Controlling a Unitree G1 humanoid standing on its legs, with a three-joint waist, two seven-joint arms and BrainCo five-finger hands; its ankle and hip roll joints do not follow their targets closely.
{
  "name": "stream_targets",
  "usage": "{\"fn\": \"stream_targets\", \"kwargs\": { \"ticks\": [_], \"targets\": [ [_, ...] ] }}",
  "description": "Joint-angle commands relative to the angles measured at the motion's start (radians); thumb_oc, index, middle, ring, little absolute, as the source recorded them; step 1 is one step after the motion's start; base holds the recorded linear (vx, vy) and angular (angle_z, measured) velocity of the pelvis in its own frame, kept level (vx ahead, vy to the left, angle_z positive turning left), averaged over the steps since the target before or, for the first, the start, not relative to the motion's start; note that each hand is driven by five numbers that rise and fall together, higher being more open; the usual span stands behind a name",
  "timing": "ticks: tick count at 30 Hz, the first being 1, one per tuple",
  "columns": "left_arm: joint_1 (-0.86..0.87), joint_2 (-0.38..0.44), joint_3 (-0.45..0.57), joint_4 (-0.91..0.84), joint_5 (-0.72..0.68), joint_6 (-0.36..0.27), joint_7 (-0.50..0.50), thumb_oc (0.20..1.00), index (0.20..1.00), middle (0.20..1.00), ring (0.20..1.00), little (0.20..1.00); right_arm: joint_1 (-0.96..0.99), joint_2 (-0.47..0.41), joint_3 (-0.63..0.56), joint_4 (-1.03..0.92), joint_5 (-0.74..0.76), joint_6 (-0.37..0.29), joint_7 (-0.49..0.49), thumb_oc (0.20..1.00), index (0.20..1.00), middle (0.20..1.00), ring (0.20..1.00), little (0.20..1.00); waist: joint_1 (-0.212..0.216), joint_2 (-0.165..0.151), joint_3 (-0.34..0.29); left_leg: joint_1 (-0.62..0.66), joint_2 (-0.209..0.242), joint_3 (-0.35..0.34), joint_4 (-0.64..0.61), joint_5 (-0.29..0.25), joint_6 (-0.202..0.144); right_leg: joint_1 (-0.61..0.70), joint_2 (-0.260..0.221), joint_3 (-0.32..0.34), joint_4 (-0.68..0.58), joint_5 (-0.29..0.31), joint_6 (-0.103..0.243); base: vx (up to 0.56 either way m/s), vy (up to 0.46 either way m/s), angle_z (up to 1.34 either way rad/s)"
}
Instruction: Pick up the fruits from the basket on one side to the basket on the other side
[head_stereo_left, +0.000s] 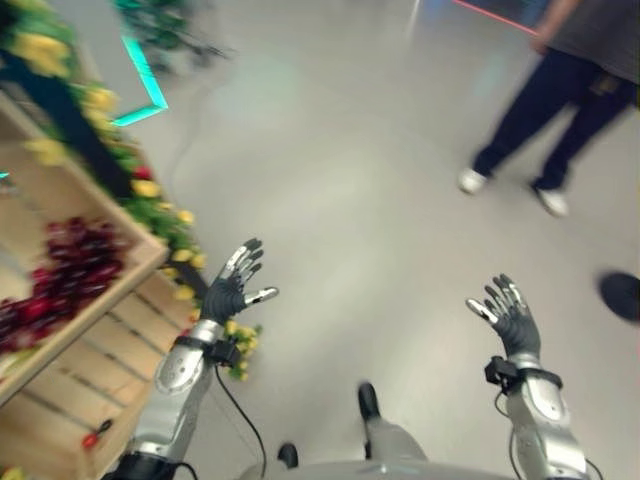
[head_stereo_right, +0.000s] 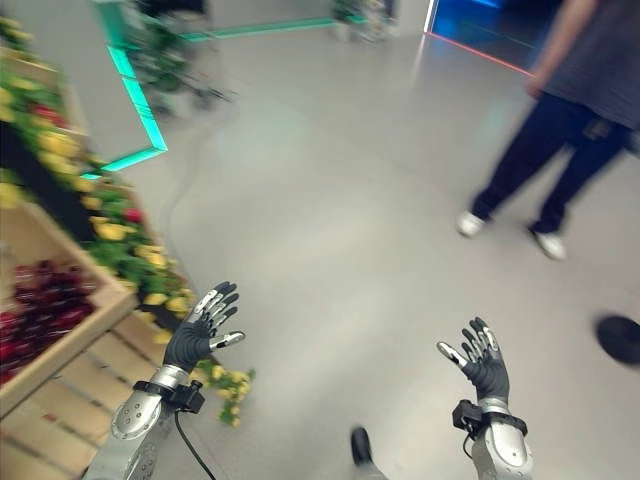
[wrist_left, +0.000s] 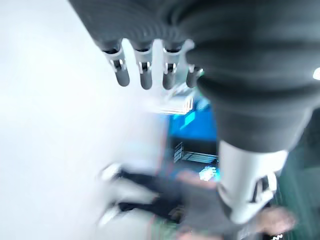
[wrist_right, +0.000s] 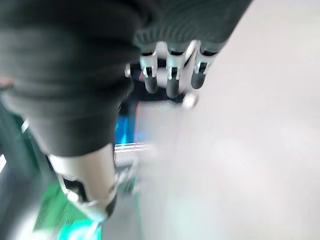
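Both the left robot hand (head_stereo_left: 228, 290) and the right robot hand (head_stereo_left: 510, 315) hover empty over the floor (head_stereo_left: 350, 180) with fingers spread straight. Dark red fruits (head_stereo_left: 62, 275) lie in a wooden crate (head_stereo_left: 120, 280) cut off at the left edge, too blurred to identify. A person (head_stereo_left: 560, 100) is cropped at the upper right; no writing is legible.

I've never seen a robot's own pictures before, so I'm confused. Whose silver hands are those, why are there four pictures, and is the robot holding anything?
Those hands belong to a walking robot. Two pictures come from cameras in its head, looking down, so you see nearly the same scene twice. The other two come from little cameras on its wrists, looking along its own fingers from very close.

The left hand and right hand are both raised with fingers spread, and both hold nothing.

On the robot's left stands a wooden crate stand with a pile of dark red fruit in it, and yellow flowers along its edge. Ahead is bare grey floor, where a person in dark trousers and white shoes is standing.
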Motion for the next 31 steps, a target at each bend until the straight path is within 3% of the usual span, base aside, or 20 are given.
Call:
{"fn": "stream_targets", "kwargs": {
  "ticks": [1, 4, 7, 8, 9, 11, 12, 13, 14, 20, 21, 22, 24, 25, 28, 31],
  "targets": [
    [0.049, 0.014, 0.054, -0.043, 0.078, -0.067, 0.106, 1.000, 1.000, 1.000, 1.000, 1.000, -0.051, -0.052, 0.018, 0.034, -0.047, -0.060, -0.035, 1.000, 1.000, 1.000, 1.000, 1.000, 0.072, 0.043, -0.004, 0.134, 0.021, -0.012, -0.173, 0.037, -0.018, 0.118, -0.018, -0.051, 0.183, -0.227, -0.008, -0.20, 0.040, -1.23],
    [0.054, 0.014, 0.072, -0.018, 0.119, -0.065, 0.143, 1.000, 1.000, 1.000, 1.000, 1.000, -0.058, -0.049, 0.018, 0.066, -0.061, -0.056, -0.053, 1.000, 1.000, 1.000, 1.000, 1.000, 0.087, 0.049, -0.016, 0.117, 0.033, 0.015, -0.176, 0.055, -0.006, 0.145, -0.011, -0.019, 0.260, -0.269, -0.014, -0.23, 0.011, -0.98],
    [0.081, 0.007, 0.107, -0.012, 0.114, -0.048, 0.153, 1.000, 1.000, 1.000, 1.000, 1.000, -0.066, -0.051, 0.022, 0.083, -0.076, -0.039, -0.055, 1.000, 1.000, 1.000, 1.000, 1.000, 0.130, 0.042, -0.048, 0.080, 0.056, 0.062, -0.152, 0.059, -0.010, 0.279, -0.076, -0.049, 0.228, -0.286, -0.003, -0.21, -0.145, -0.82],
    [0.081, 0.007, 0.107, -0.012, 0.114, -0.048, 0.153, 1.000, 1.000, 1.000, 1.000, 1.000, -0.066, -0.050, 0.022, 0.083, -0.077, -0.039, -0.055, 1.000, 1.000, 1.000, 1.000, 1.000, 0.131, 0.042, -0.049, 0.077, 0.057, 0.064, -0.151, 0.062, -0.010, 0.277, -0.074, -0.048, 0.223, -0.281, -0.004, -0.20, -0.255, -1.09],
    [0.087, 0.005, 0.115, -0.007, 0.114, -0.046, 0.163, 1.000, 1.000, 1.000, 1.000, 1.000, -0.068, -0.053, 0.024, 0.092, -0.074, -0.030, -0.060, 1.000, 1.000, 1.000, 1.000, 1.000, 0.141, 0.027, -0.061, 0.056, 0.062, 0.080, -0.128, 0.062, -0.019, 0.330, -0.069, -0.043, 0.139, -0.287, 0.012, -0.15, -0.215, -1.01],
    [0.088, 0.001, 0.118, 0.011, 0.111, -0.042, 0.167, 1.000, 1.000, 1.000, 1.000, 1.000, -0.067, -0.052, 0.029, 0.106, -0.075, -0.029, -0.063, 1.000, 1.000, 1.000, 1.000, 1.000, 0.143, 0.023, -0.061, 0.047, 0.074, 0.093, -0.114, 0.066, -0.026, 0.330, -0.058, -0.037, 0.102, -0.288, 0.010, -0.12, -0.255, -0.88],
    [0.086, -0.001, 0.121, 0.042, 0.113, -0.040, 0.181, 1.000, 1.000, 1.000, 1.000, 1.000, -0.077, -0.063, 0.045, 0.140, -0.087, -0.027, -0.073, 1.000, 1.000, 1.000, 1.000, 1.000, 0.135, 0.026, -0.058, 0.044, 0.109, 0.093, -0.096, 0.083, -0.045, 0.333, -0.029, -0.007, 0.075, -0.303, -0.002, -0.04, -0.210, -0.66],
    [0.085, -0.001, 0.121, 0.042, 0.114, -0.041, 0.181, 1.000, 1.000, 1.000, 1.000, 1.000, -0.078, -0.063, 0.045, 0.140, -0.087, -0.027, -0.073, 1.000, 1.000, 1.000, 1.000, 1.000, 0.135, 0.027, -0.058, 0.045, 0.110, 0.094, -0.096, 0.083, -0.046, 0.333, -0.028, -0.007, 0.075, -0.303, -0.002, -0.07, -0.401, -0.61],
    [0.076, 0.000, 0.113, 0.101, 0.128, -0.035, 0.192, 1.000, 1.000, 1.000, 1.000, 1.000, -0.077, -0.077, 0.054, 0.182, -0.106, -0.021, -0.083, 1.000, 1.000, 1.000, 1.000, 1.000, 0.122, 0.034, -0.050, 0.056, 0.137, 0.085, -0.099, 0.105, -0.066, 0.334, 0.003, 0.011, 0.080, -0.315, -0.025, -0.04, -0.199, -0.25],
    [0.039, -0.009, 0.086, 0.289, 0.167, -0.017, 0.216, 1.000, 1.000, 1.000, 1.000, 1.000, -0.077, -0.126, 0.090, 0.338, -0.129, 0.009, -0.093, 1.000, 1.000, 1.000, 1.000, 1.000, 0.098, 0.048, -0.019, 0.029, 0.187, 0.045, -0.043, 0.158, -0.118, 0.364, 0.055, -0.010, 0.034, -0.318, -0.069, -0.08, -0.243, 0.07],
    [0.023, -0.017, 0.076, 0.360, 0.173, -0.011, 0.225, 1.000, 1.000, 1.000, 1.000, 1.000, -0.083, -0.133, 0.097, 0.394, -0.121, 0.015, -0.093, 1.000, 1.000, 1.000, 1.000, 1.000, 0.100, 0.048, -0.013, 0.029, 0.177, 0.019, -0.032, 0.153, -0.122, 0.365, 0.056, -0.011, 0.033, -0.318, -0.073, -0.09, -0.211, -0.06],
    [0.003, -0.021, 0.062, 0.470, 0.219, -0.001, 0.242, 1.000, 1.000, 1.000, 1.000, 1.000, -0.099, -0.143, 0.116, 0.493, -0.132, 0.028, -0.091, 1.000, 1.000, 1.000, 1.000, 1.000, 0.114, 0.041, -0.003, 0.030, 0.102, -0.070, 0.001, 0.105, -0.120, 0.363, 0.056, -0.004, 0.041, -0.317, -0.079, -0.07, -0.150, -0.02],
    [0.001, -0.032, 0.056, 0.563, 0.231, 0.014, 0.248, 1.000, 1.000, 1.000, 1.000, 1.000, -0.109, -0.137, 0.124, 0.579, -0.130, 0.044, -0.090, 1.000, 1.000, 1.000, 1.000, 1.000, 0.109, 0.047, -0.018, 0.054, 0.078, -0.081, -0.057, 0.097, -0.111, 0.351, 0.067, -0.007, 0.042, -0.311, -0.074, -0.03, -0.099, -0.10],
    [0.001, -0.032, 0.056, 0.563, 0.231, 0.014, 0.248, 1.000, 1.000, 1.000, 1.000, 1.000, -0.109, -0.137, 0.124, 0.579, -0.130, 0.044, -0.090, 1.000, 1.000, 1.000, 1.000, 1.000, 0.109, 0.047, -0.018, 0.055, 0.078, -0.080, -0.058, 0.098, -0.111, 0.351, 0.067, -0.007, 0.042, -0.311, -0.074, 0.00, -0.046, -0.14],
    [-0.008, -0.069, 0.055, 0.832, 0.256, 0.052, 0.252, 1.000, 1.000, 1.000, 1.000, 1.000, -0.120, -0.129, 0.144, 0.753, -0.161, 0.066, -0.089, 1.000, 1.000, 1.000, 1.000, 1.000, 0.099, 0.062, -0.050, 0.097, 0.105, -0.061, -0.147, 0.142, -0.116, 0.350, 0.078, -0.020, 0.006, -0.295, -0.067, 0.01, 0.016, 0.04],
    [-0.004, -0.090, 0.054, 0.919, 0.269, 0.067, 0.238, 1.000, 1.000, 1.000, 1.000, 1.000, -0.121, -0.119, 0.158, 0.844, -0.177, 0.084, -0.073, 1.000, 1.000, 1.000, 1.000, 1.000, 0.093, 0.065, -0.057, 0.105, 0.113, -0.056, -0.176, 0.153, -0.122, 0.362, 0.070, -0.042, -0.022, -0.284, -0.062, 0.01, 0.052, -0.05]
  ]
}}
